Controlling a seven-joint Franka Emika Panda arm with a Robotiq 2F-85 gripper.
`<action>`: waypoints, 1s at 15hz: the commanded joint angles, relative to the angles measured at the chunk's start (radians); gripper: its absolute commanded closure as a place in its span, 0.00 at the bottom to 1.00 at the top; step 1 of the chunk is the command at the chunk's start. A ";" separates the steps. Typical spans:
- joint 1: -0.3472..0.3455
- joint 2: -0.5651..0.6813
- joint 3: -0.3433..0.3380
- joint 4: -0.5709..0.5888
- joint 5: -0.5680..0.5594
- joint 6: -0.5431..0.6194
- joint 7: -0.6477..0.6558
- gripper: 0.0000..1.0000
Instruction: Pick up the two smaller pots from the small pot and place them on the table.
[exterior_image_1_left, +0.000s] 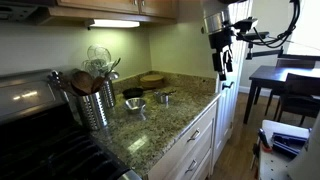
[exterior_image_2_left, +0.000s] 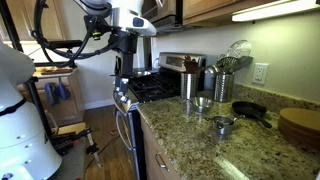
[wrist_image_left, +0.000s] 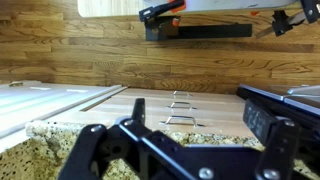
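Note:
The small pot, shiny steel with a short handle, stands on the granite counter. Whether the two smaller pots sit nested inside it is too small to tell. My gripper hangs high in the air by the counter's front edge, far from the pot. In the wrist view the gripper is open with nothing between its fingers. That view shows only the counter edge, the drawer fronts and the wooden floor, not the pot.
A wider steel bowl and a dark pan stand near the pot. Utensil holders, a round wooden board and the stove share the counter. A dining table stands beyond.

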 joint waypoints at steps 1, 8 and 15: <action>0.008 0.000 -0.007 0.001 -0.003 -0.002 0.004 0.00; 0.006 0.017 -0.006 0.008 -0.010 0.015 0.007 0.00; -0.004 0.136 0.014 0.093 -0.059 0.134 0.052 0.00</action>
